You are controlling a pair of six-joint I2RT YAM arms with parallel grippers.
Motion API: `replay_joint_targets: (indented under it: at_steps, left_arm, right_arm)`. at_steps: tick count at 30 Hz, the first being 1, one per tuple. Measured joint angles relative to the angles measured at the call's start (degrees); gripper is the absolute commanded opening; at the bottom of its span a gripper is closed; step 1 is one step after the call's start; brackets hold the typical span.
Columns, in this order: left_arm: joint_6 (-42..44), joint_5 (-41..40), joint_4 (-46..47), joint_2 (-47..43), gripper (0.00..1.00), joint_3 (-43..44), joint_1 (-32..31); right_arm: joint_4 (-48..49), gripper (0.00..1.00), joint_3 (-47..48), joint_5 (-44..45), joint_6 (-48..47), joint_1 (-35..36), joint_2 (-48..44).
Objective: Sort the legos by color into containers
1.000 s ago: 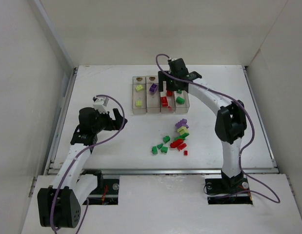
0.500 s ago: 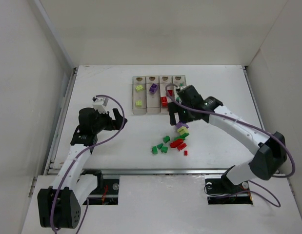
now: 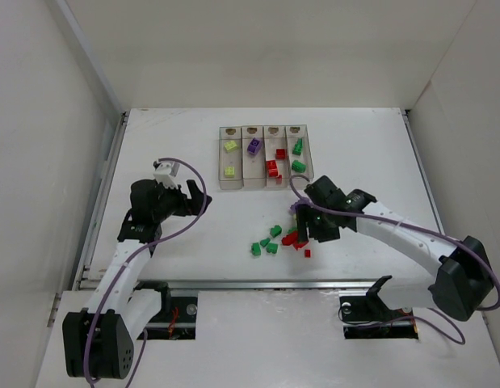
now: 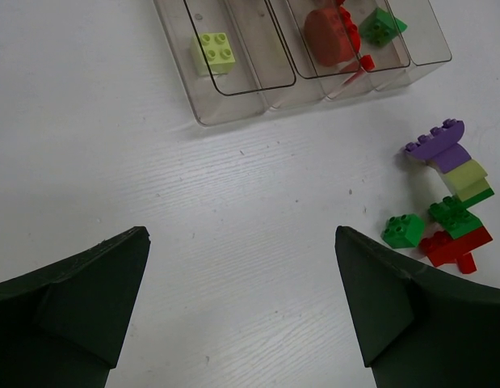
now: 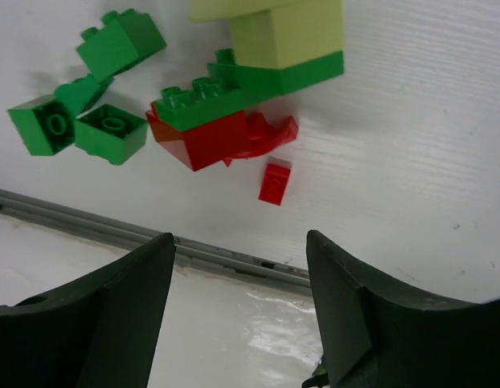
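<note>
The four joined clear containers (image 3: 264,156) stand at the table's back middle; they hold yellow-green, purple, red and green legos. A loose pile of legos (image 3: 283,237) lies in front of them, also in the right wrist view (image 5: 225,121) and the left wrist view (image 4: 451,202). My right gripper (image 3: 313,229) is open and empty, hovering over the pile's right side; a small red brick (image 5: 275,183) lies just beyond its fingertips. My left gripper (image 3: 195,198) is open and empty over bare table left of the containers (image 4: 233,73).
The table's grey front rail (image 5: 201,250) runs in front of my right gripper. White enclosure walls (image 3: 56,121) stand on the left, back and right. A white connector block (image 3: 165,170) sits on the left arm.
My right arm has swung back from over the containers down to the lego pile near the front. The left arm has not moved.
</note>
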Motion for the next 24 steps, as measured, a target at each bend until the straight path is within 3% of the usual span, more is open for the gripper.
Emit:
replay_joint_targets:
  at_steps: [6,14,19,24]
  left_arm:
    - [-0.4,0.3,0.4,0.0,0.99,-0.7,0.0]
    - [-0.5,0.3,0.5,0.0,0.99,-0.9,0.0]
    - [-0.5,0.2,0.5,0.0,0.99,-0.9,0.0]
    - [-0.4,0.2,0.5,0.0,1.00,-0.9,0.0]
  right_arm:
    - [5.6,0.88,1.1,-0.6,-4.4,2.4,2.8]
    - [9.3,0.88,2.2,-1.3,-8.4,3.0,11.9]
    - [11.1,0.82,2.2,-1.3,-8.7,2.8,12.6]
    - [12.2,0.86,3.5,-1.9,-9.2,2.4,14.2]
